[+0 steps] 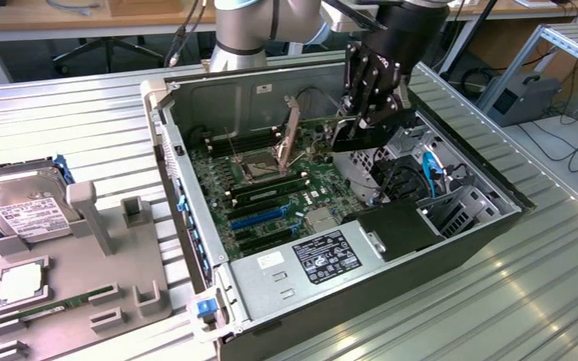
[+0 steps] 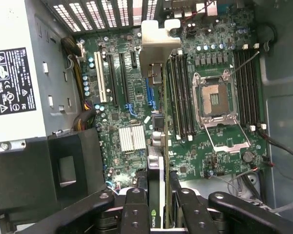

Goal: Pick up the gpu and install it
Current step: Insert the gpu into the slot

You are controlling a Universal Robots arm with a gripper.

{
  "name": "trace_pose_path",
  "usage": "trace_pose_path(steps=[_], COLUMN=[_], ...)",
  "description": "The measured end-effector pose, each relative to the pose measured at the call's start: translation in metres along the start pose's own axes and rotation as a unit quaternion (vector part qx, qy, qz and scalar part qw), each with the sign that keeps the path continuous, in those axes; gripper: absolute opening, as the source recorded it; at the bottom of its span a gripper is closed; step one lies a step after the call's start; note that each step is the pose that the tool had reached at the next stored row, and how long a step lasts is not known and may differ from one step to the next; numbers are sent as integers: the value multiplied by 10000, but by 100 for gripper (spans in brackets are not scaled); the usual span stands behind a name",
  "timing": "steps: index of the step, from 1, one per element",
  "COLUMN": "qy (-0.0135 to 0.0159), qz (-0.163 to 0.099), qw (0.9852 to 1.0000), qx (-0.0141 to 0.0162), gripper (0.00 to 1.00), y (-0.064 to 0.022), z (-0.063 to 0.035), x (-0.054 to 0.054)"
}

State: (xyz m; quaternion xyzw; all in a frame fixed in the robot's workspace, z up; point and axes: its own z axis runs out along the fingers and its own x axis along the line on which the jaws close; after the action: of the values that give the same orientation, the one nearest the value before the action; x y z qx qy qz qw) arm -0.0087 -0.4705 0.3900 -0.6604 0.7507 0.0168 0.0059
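Observation:
My gripper (image 1: 367, 105) hangs inside the open computer case (image 1: 184, 143), shut on the gpu (image 1: 348, 137), a dark card held above the green motherboard (image 1: 269, 192). In the wrist view the gpu (image 2: 156, 165) is edge-on between my two black fingers (image 2: 134, 209), and its silvery bracket (image 2: 158, 41) points toward the case's slotted rear wall. Its edge lies over the board between the black expansion slots (image 2: 122, 78) and the memory slots (image 2: 181, 95), close to a short blue slot (image 2: 149, 90). How high the card hangs above the board cannot be told.
A power supply (image 1: 309, 259) with a label fills the near end of the case. A drive cage with a blue cable (image 1: 430, 173) stands at the exterior view's right. The open CPU socket (image 2: 214, 100) has its lever raised. Outside the case, a grey fixture (image 1: 78, 256) carries a hard drive (image 1: 23, 207) and a memory stick (image 1: 43, 310).

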Motion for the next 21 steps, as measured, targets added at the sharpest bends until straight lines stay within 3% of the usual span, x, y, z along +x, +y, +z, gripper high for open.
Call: trace_pose_path(steps=[2, 4, 5, 7, 10, 15, 21], qy=[-8, -11, -12, -13, -11, -13, -12], qz=[-60, -87, -91, -101, -121, -122, -123], qw=[10000, 9999, 9999, 9999, 9999, 9999, 9999], qx=[71, 97, 103, 109, 110, 110, 110], gripper=[27, 27, 27, 27, 27, 27, 27], y=[14, 40, 93, 183, 247, 262, 345], z=[21, 34, 42, 66, 89, 94, 132], x=[3, 6, 13, 23, 28, 29, 38])
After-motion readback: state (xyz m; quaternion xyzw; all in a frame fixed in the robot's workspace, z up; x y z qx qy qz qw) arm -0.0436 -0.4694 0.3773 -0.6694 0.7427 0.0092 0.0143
